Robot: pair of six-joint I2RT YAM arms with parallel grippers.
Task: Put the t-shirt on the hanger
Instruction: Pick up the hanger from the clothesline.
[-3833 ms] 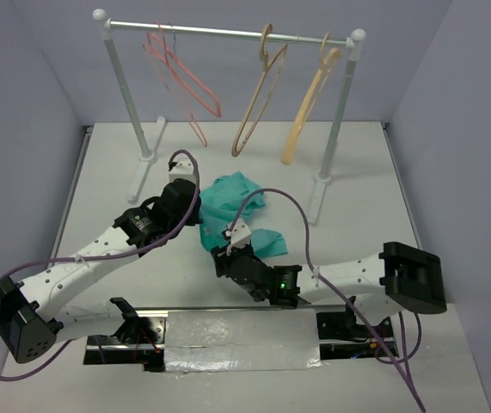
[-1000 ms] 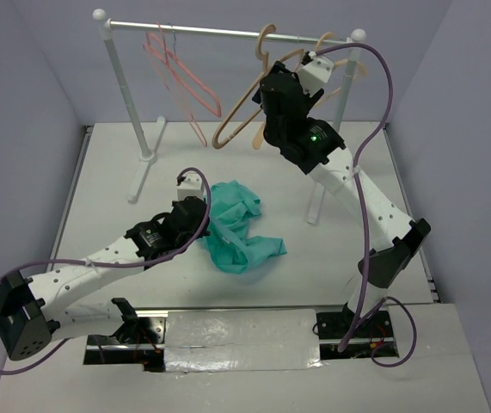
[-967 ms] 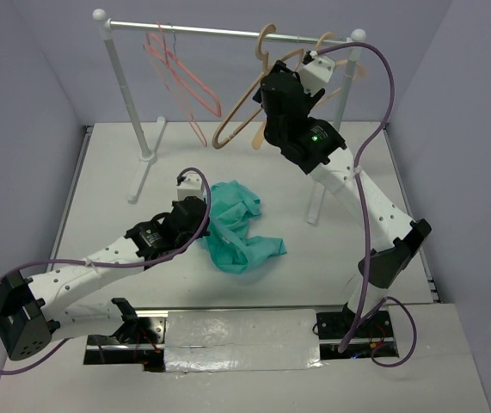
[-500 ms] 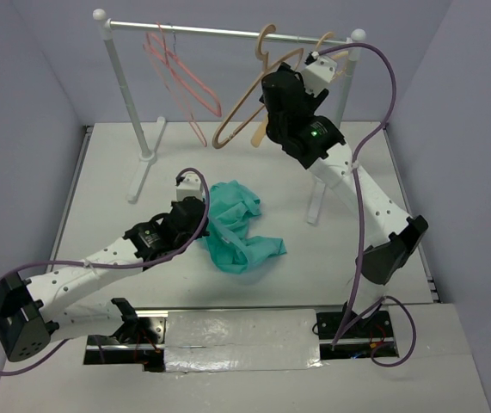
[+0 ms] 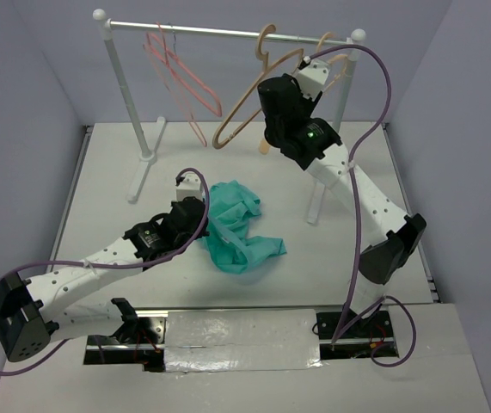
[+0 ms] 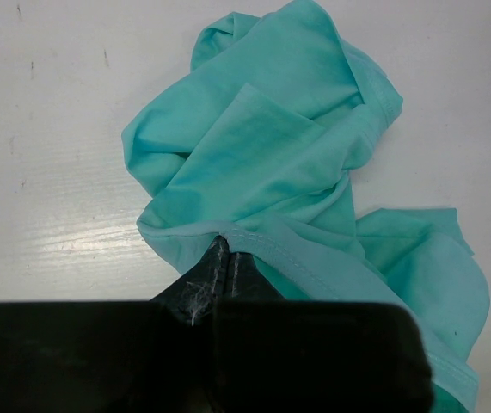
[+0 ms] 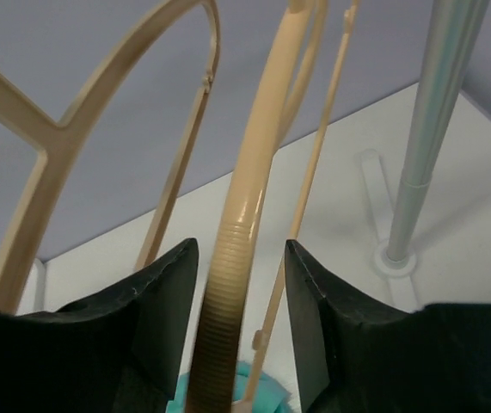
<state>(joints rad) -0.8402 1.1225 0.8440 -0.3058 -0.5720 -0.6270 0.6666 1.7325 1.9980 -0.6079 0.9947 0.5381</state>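
Note:
The t-shirt (image 5: 238, 225) is a crumpled teal heap on the white table, and it fills the left wrist view (image 6: 271, 146). My left gripper (image 5: 205, 225) (image 6: 225, 251) is shut on the t-shirt's hem at the heap's left edge. The hanger (image 5: 341, 62) hangs on the rack's right end. My right gripper (image 5: 270, 138) (image 7: 241, 249) is raised to it and open. Its jaws stand either side of the hanger's thick ribbed arm (image 7: 249, 198) with a gap on both sides. The thin bottom bar (image 7: 314, 172) also runs between them.
A second tan hanger (image 5: 236, 116) (image 7: 47, 146) hangs just left of my right gripper, swung leftward. Thin pink hangers (image 5: 181, 77) hang further left on the rail (image 5: 211, 31). The rack's right post (image 7: 426, 129) and foot stand close to the right arm.
The right gripper's jaws have narrowed around the hanger's arm and the wrist has crept slightly left. The left arm and t-shirt have stayed still over the last second.

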